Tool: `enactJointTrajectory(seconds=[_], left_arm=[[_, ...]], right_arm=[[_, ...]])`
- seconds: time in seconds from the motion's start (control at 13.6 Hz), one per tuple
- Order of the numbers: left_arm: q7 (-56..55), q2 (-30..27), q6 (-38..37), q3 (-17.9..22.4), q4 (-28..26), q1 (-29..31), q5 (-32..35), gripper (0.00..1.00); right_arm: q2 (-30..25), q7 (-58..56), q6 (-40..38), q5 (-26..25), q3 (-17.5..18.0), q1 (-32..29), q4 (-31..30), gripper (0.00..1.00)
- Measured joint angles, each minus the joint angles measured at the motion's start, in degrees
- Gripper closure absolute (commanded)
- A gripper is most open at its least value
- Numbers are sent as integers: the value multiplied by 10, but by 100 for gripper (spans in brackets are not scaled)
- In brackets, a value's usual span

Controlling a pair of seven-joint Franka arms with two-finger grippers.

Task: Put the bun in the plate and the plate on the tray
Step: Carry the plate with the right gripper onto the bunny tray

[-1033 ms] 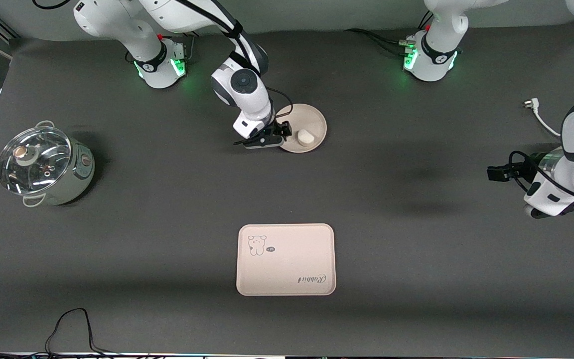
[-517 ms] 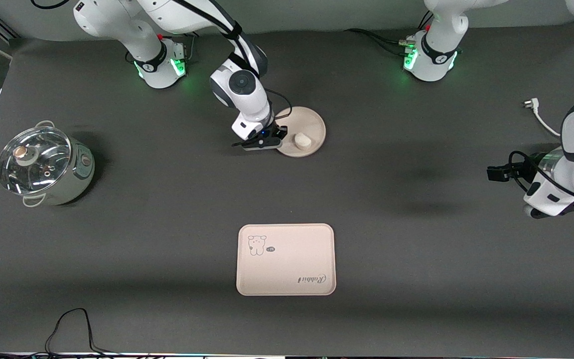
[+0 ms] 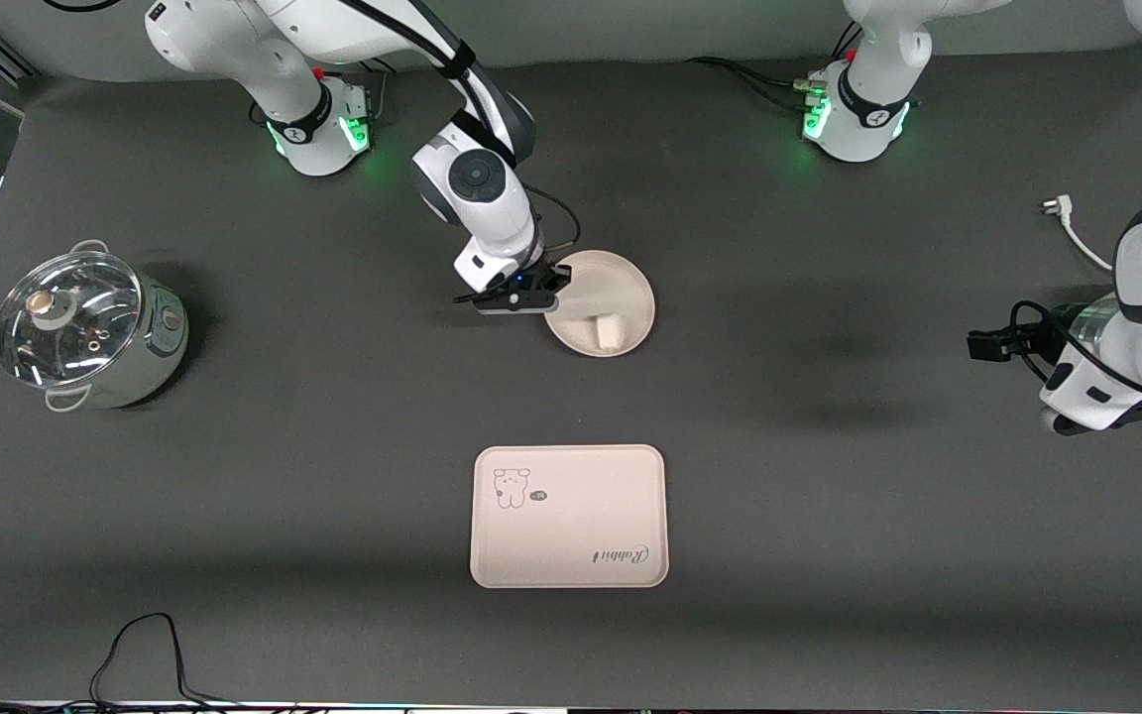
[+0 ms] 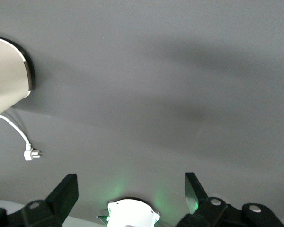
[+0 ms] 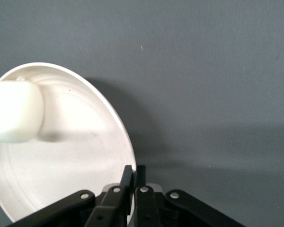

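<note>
The right gripper is pinched tight on the rim of the plate, its two fingers pressed together with the thin edge between them. The plate looks lifted off the table, tilted, over the middle of the table, with a shadow under it in the right wrist view. The bun sits in the plate, at the part of it that lies lowest in the front view, against the raised rim.

The plate looks stiff and light, with a smooth surface, so a pinch at one edge should hold it, but it hangs off that one point and can swing or droop. The bun looks light and rounded and lies loose; on a smooth tilted plate it may slide or roll off, so my judgement is that the plate should be carried level and slowly. The rim is the only place to take hold, and the grip already has it there.

The tray lies flat on the table, well nearer to the front camera than the plate, with nothing on it.

The left gripper hangs spread wide and holding nothing, over the table at the left arm's end, where that arm waits.

Counted: one bun, one plate, one tray, two grippers. There is also one pot with a glass lid at the right arm's end.
</note>
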Motion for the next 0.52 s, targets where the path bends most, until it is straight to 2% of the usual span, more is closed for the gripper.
enactJointTrajectory(seconds=[0.52], left_arm=[[0,0,0,0,0,0,0,0]], right_arm=[[-5,-1,-56,0,-39,-17,98,100]])
